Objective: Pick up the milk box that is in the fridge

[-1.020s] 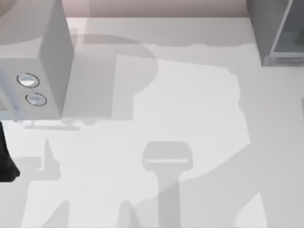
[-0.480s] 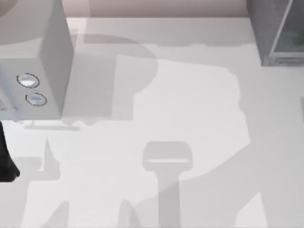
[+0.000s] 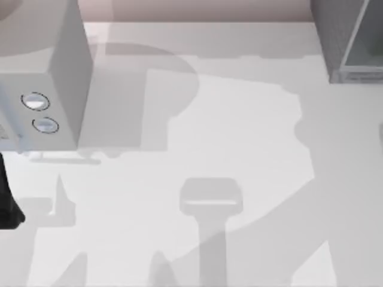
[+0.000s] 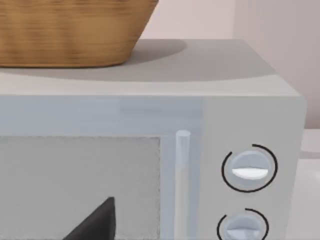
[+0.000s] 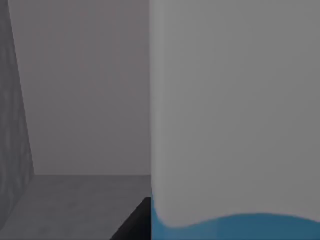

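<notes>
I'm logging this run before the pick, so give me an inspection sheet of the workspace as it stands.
Surface: pale table, shadows across it.
Job's things: milk box close before the right wrist camera, white face above a blue band; fridge at the table's far right corner.
Clutter: microwave with two knobs at far left; wicker basket on top of it.
Grippers: dark part of the left arm at the left edge; fingers not judged.
Cables: nothing seen.
Surroundings: pinkish wall behind.
</notes>
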